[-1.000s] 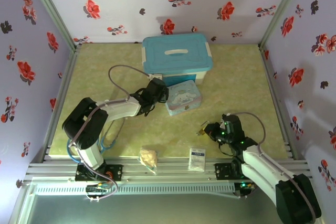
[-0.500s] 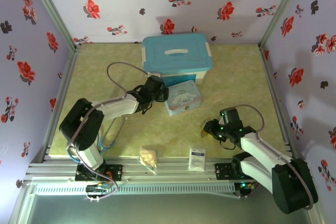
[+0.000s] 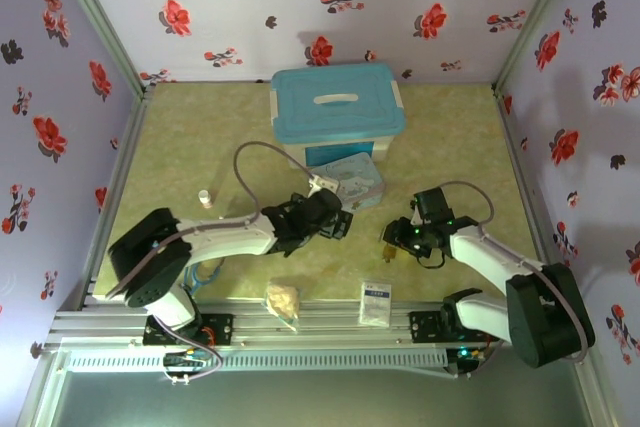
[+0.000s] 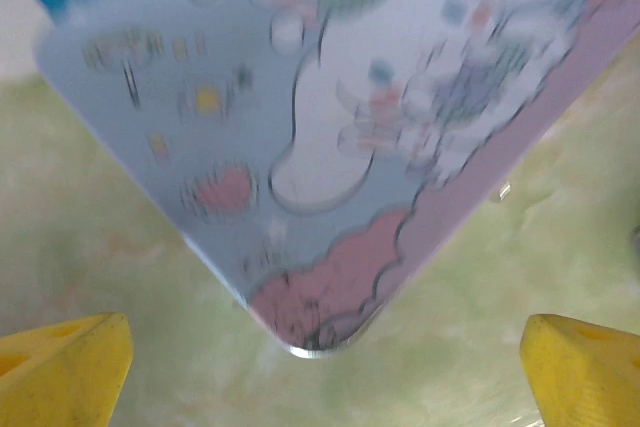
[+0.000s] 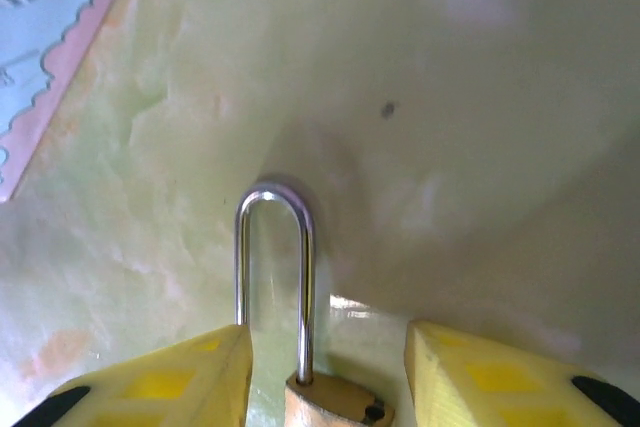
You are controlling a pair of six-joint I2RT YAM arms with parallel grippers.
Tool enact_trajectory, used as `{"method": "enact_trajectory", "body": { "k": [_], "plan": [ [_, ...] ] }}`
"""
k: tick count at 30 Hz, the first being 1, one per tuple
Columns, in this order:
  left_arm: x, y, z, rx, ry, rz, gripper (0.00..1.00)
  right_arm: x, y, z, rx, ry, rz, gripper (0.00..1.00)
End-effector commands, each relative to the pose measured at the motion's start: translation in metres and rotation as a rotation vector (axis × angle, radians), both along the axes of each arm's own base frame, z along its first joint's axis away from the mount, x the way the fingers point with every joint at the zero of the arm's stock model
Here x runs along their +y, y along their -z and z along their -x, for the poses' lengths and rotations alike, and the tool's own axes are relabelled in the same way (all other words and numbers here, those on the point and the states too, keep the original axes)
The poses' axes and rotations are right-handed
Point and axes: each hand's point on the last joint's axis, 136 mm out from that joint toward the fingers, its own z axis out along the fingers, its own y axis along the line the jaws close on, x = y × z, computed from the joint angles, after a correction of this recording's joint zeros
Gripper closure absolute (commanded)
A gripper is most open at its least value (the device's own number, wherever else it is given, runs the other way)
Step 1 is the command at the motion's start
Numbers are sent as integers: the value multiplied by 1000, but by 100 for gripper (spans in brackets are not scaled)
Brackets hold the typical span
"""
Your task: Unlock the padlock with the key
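Note:
The small brass padlock (image 5: 335,405) with its thin grey shackle (image 5: 305,277) sits between the yellow fingers of my right gripper (image 5: 328,332), which is opening around it just above the table. From above, the padlock (image 3: 388,245) pokes out to the left of the right gripper (image 3: 398,237). My left gripper (image 3: 337,224) hovers in front of the cartoon-print tin (image 3: 347,183), open with its yellow fingers (image 4: 62,369) far apart and nothing between them. A tiny grey glint (image 4: 503,190) lies by the tin's (image 4: 330,127) edge, too blurred to name. I cannot make out the key.
A blue lidded box (image 3: 338,112) stands behind the tin. A white sachet (image 3: 375,302) and a pale crumpled packet (image 3: 283,299) lie near the front rail. A small white object (image 3: 204,197) sits at the left. Flower-print walls close in the green table (image 3: 460,147).
My left arm has swung from the tin's left side round to its front corner, moving right and nearer. The right gripper has shifted slightly back and left with the padlock.

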Motion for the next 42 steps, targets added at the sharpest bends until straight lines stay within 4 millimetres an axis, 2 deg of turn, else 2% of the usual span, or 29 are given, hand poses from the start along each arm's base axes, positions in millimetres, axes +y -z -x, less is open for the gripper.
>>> {"method": "enact_trajectory", "body": {
  "k": [1, 5, 11, 15, 20, 22, 25, 29, 31, 36, 38, 42],
  "plan": [
    [31, 27, -7, 3, -163, -77, 0, -11, -7, -24, -96, 18, 75, 53],
    [43, 31, -13, -13, -241, -61, 0, -9, -7, -23, -97, 2, 64, 53],
    [69, 56, -30, 38, -323, 30, 0, -10, -7, -17, -82, -31, 80, 51],
    [69, 55, -40, 56, -322, 59, 0, -5, -14, -9, -74, -64, 88, 49],
    [75, 57, -41, 62, -345, 66, 0, -6, -22, 1, -93, -89, 152, 46],
    [81, 64, -42, 94, -367, 123, 0, -6, -23, 2, -99, -91, 154, 46],
    [85, 64, -47, 103, -390, 204, 0, -6, -24, 2, -106, -93, 154, 46],
    [87, 47, -46, 74, -380, 218, 0, -7, -31, -8, -151, -83, 171, 41],
    [95, 33, -46, 45, -388, 215, 0, -10, -36, -16, -174, -80, 198, 34],
    [134, -17, -44, -25, -427, 217, 0, -21, -59, -49, -246, -38, 262, 19],
    [154, -44, -43, -65, -437, 216, 0, -28, -75, -68, -308, 0, 279, 1],
    [194, -96, -47, -240, -442, 172, 0, -51, -107, -107, -429, 51, 381, 1]
  ]
}}
